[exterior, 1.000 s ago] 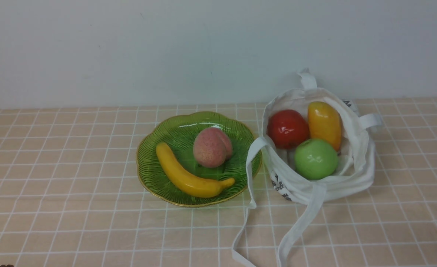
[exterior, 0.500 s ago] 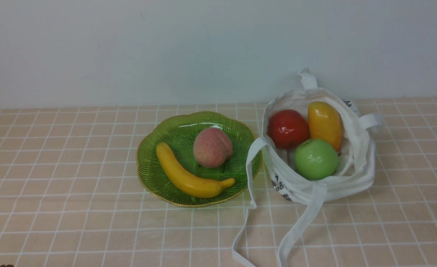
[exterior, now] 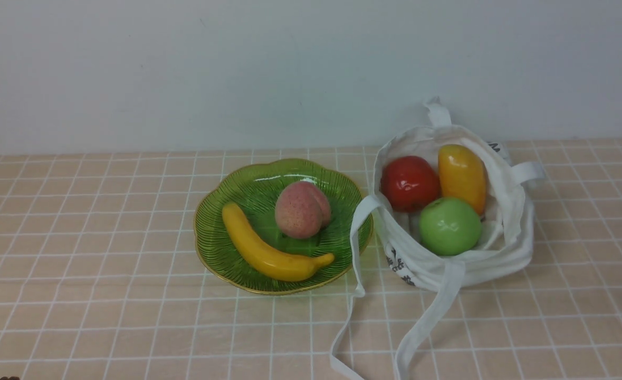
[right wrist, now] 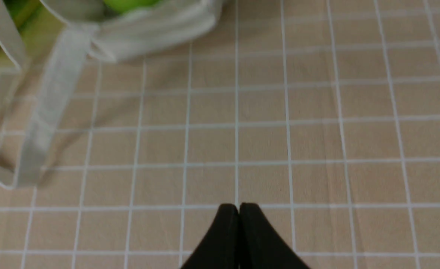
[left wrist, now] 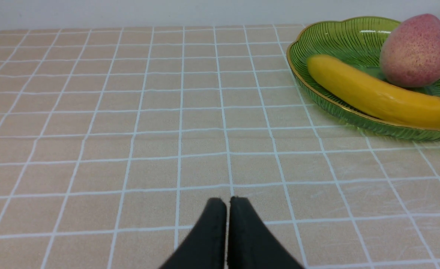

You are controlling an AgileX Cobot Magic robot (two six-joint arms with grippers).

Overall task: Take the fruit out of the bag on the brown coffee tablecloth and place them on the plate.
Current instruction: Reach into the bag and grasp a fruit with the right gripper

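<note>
Bag (exterior: 487,269) with apples (exterior: 410,184) (exterior: 450,226) and mango (exterior: 462,179) ahead of right gripper (right wrist: 239,204), well apart; plate (exterior: 284,285) ahead of left gripper (left wrist: 227,198), toward its right. Both grippers pressed together.

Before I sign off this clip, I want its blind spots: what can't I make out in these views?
- Undersides of the red apple and mango: front view, partly behind the green apple.
- Print on the bag: front view, too small and creased.
- Right side of the plate: left wrist view, cut off by the edge.
- Bag strap's texture: right wrist view, blurred.
</note>
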